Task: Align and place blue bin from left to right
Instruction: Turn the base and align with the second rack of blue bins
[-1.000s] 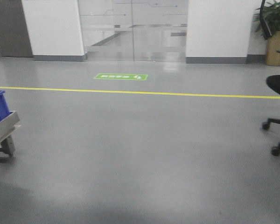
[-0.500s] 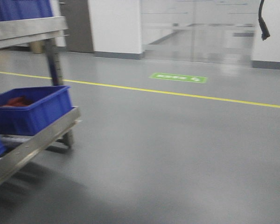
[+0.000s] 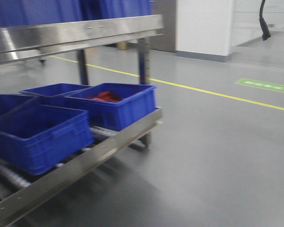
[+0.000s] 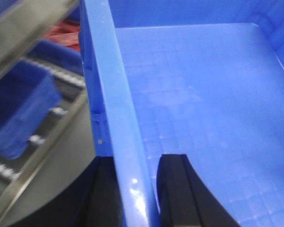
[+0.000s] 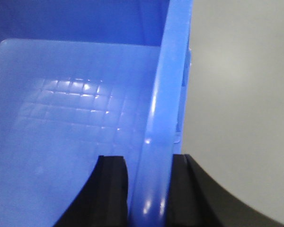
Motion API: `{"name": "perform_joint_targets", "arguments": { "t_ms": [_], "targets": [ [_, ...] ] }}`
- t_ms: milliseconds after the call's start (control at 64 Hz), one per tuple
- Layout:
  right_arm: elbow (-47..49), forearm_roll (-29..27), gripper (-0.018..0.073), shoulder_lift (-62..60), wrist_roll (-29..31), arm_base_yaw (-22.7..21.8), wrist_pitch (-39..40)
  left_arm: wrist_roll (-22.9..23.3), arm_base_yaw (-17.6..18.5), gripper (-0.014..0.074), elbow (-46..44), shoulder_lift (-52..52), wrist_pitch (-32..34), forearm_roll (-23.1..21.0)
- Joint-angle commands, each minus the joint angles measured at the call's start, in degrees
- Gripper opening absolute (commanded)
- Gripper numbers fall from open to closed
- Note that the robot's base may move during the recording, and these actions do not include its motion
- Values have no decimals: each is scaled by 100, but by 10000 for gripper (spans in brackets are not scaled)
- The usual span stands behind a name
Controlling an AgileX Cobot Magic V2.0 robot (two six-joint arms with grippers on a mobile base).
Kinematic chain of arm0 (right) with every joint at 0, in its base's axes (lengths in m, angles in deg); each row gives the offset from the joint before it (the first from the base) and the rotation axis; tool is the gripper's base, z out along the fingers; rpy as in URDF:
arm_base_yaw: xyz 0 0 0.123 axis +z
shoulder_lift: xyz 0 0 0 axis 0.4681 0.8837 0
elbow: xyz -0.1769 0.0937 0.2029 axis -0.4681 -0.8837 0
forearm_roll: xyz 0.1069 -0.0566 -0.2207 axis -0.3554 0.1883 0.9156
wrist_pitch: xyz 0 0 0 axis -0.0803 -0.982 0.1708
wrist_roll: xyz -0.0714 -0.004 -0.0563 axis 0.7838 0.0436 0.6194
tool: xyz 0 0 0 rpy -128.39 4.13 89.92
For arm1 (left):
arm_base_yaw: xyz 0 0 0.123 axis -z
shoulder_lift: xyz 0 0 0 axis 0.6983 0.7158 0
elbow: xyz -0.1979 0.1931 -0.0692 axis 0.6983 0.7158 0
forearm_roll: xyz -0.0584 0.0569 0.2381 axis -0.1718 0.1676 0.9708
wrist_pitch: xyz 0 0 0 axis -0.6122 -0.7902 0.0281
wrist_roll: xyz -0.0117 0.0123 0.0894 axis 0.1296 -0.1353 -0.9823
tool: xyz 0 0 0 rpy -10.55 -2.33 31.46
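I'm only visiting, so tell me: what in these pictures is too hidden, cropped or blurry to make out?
Front view: the red items in a bin on the rack are motion-blurred, so what they are is unclear.
Front view: the upper bins are cut off by the top edge.
Wrist views: the held bin fills much of both frames, hiding what lies beneath it.
Front view: the left gripper and right gripper are out of frame.
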Motion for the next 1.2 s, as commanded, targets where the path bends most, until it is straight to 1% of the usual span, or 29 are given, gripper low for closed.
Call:
{"name": "perform_joint_targets", "arguments": {
  "t_ms": [0, 1188],
  "targets": [
    [100, -217, -153, -139, 139, 29, 733, -101, 29, -111, -92, -100, 394, -136],
    [100, -217, -153, -139, 139, 29, 733, -101, 29, -111, -92, -100, 394, -136]
  ]
}}
